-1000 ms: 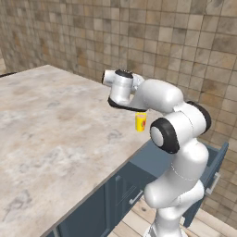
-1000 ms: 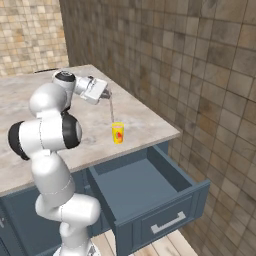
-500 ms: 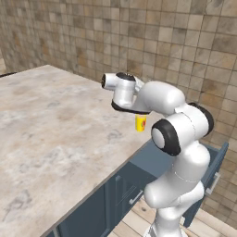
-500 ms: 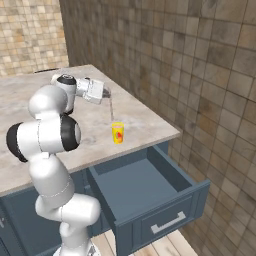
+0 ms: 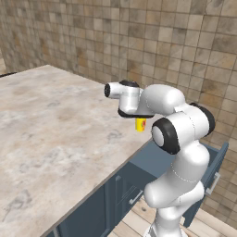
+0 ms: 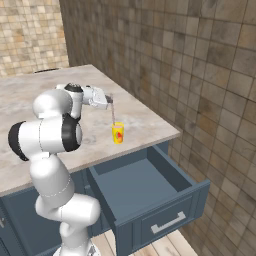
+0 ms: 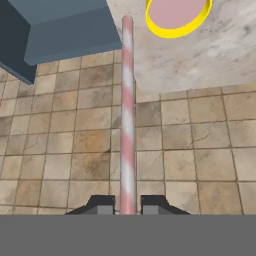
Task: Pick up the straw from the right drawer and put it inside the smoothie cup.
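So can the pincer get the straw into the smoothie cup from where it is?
Probably yes. The pincer is shut on the straw, which hangs just above the open smoothie cup, its tip slightly beside the rim; nothing blocks the way.

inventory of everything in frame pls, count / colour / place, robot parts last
straw: 1, pale pink-white, held between the fingertips, hanging above the counter beside the cup, not yet inside
smoothie cup: 1, yellow with red-orange mark, upright on the counter near its front edge
right drawer: 1, slate-blue, silver bar handle, pulled open below the counter
counter: 1, mottled beige stone
wall: brown tiles, behind the counter
gripper: 1, dark tips, shut on the straw
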